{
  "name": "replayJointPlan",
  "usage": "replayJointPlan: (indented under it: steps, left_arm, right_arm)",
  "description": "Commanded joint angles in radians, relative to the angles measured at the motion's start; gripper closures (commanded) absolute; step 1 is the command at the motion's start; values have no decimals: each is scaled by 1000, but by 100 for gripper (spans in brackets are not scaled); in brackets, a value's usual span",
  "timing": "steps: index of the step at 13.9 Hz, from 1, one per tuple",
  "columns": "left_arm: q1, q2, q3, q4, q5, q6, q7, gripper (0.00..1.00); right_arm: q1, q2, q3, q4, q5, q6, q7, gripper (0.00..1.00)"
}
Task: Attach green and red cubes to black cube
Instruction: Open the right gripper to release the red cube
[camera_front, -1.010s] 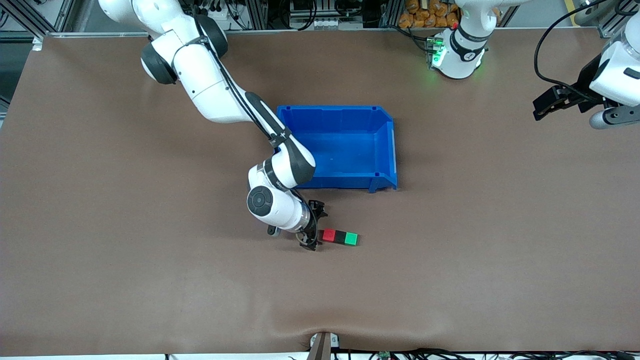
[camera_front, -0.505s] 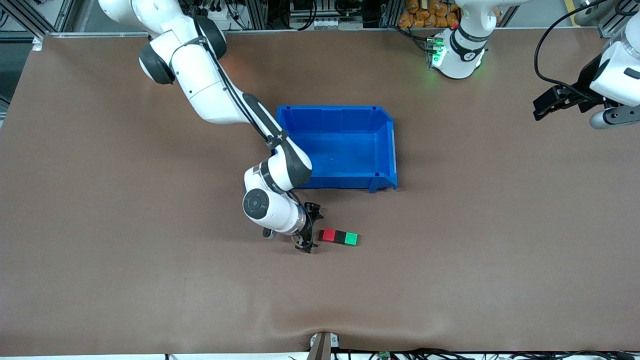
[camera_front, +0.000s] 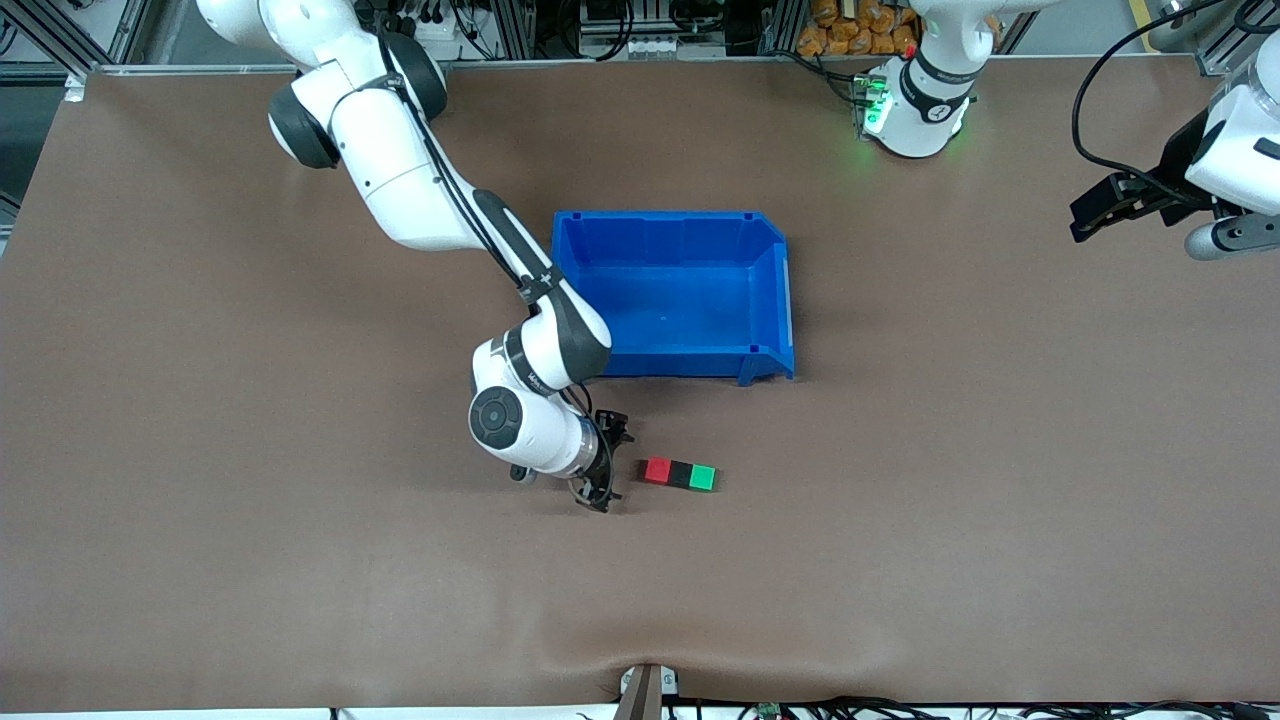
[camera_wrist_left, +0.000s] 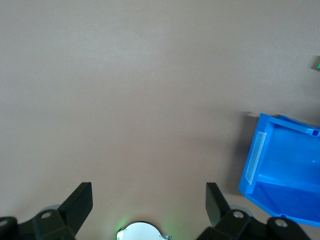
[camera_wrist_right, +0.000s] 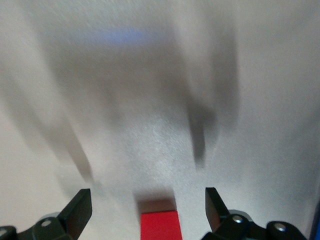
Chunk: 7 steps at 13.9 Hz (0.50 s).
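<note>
Already the small red cube (camera_front: 657, 471), matte black cube (camera_front: 680, 474) and green cube (camera_front: 704, 478) sat joined in a row on the brown surface (camera_front: 900, 560), nearer the camera than the blue plastic bin (camera_front: 790, 300). The right gripper (camera_front: 603, 462) hung just beside the red one with jaws spread wide and holding nothing, so a bump could have pushed the row apart. The left gripper (camera_front: 1085, 215) waited, jaws spread, at its end.

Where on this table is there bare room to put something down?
Most of the brown table is bare: the wide strip nearer the camera than the cube row, and both ends. The blue bin is empty inside. It is crowded only between bin and cubes, where the open right gripper sits beside the red cube. The open left gripper waits at its own end.
</note>
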Motion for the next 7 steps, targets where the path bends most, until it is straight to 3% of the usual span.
replayJointPlan:
  steps: [1,7]
  left_arm:
    - [11,3,-4,10,-9,-5,22,0]
    - [11,3,-4,10,-9,-8,22,0]
  right_arm:
    - [-16,-27,5,-3,-20,-51,2,0]
    - [-47,-43,5,-3,-20,-80,-47,0]
